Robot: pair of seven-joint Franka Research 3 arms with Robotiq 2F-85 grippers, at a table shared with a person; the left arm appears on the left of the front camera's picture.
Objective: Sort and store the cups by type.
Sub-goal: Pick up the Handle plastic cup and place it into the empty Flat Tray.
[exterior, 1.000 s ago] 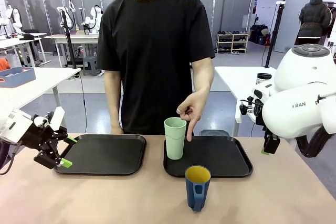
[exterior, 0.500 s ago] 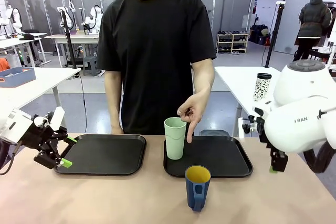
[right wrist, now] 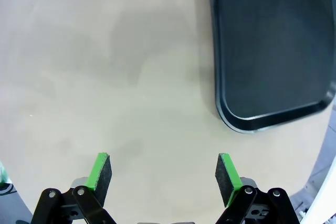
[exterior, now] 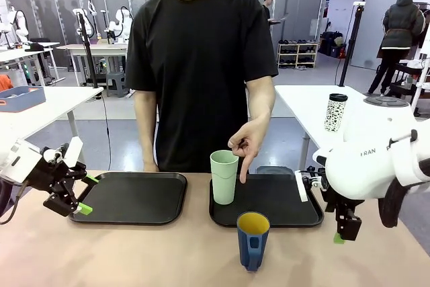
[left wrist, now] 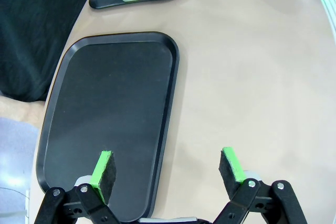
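Upright at the left end of the right black tray (exterior: 295,214): pale mint-green tumbler (exterior: 224,177), long axis vertical, mouth up. Just in front of that tray, on the bare table (exterior: 168,253): dark blue mug (exterior: 252,240), also upright, yellow inside facing up, handle turned toward the robot's side. Behind the tumbler, a person's hand (exterior: 246,144), index finger pointing down at the tray. Left gripper (exterior: 87,194) spread wide and holding nothing, at the left end of the left tray (exterior: 134,196). Right gripper (exterior: 344,234) equally wide and empty, pointing down over the table beside the right tray's right end
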